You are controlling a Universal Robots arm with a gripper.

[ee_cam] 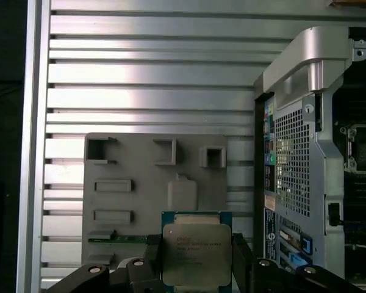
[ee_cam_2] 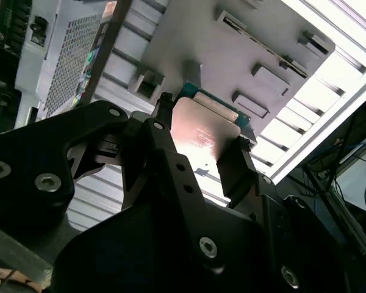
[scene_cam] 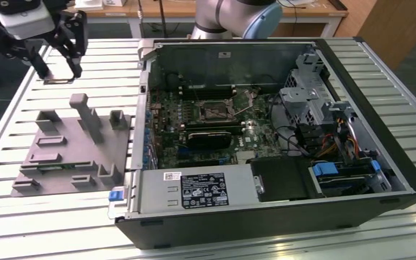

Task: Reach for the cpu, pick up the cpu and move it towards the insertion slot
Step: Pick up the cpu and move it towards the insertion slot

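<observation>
The cpu [ee_cam: 197, 251], a square chip with a shiny silver top and green rim, sits between my gripper's [ee_cam: 197, 259] two black fingers. In the second wrist view the fingers [ee_cam_2: 232, 165] press on opposite edges of the cpu [ee_cam_2: 202, 135], so the gripper [ee_cam_2: 202, 122] is shut on it. The exterior view puts the gripper [scene_cam: 58, 73] high over the table's far corner at that view's left, above and behind the grey fixture plate [scene_cam: 71, 146]. The insertion slot [scene_cam: 213, 110], a dark square in a silver bracket, lies on the motherboard inside the open computer case, well off to that view's right.
The grey fixture plate [ee_cam: 152, 189] carries several raised blocks and posts. The open computer case [scene_cam: 403, 179] has a tall side wall [scene_cam: 144, 81] between plate and motherboard. A power supply [scene_cam: 193, 192], cables and drive bays crowd the case. The slatted metal table [scene_cam: 20, 108] runs underneath.
</observation>
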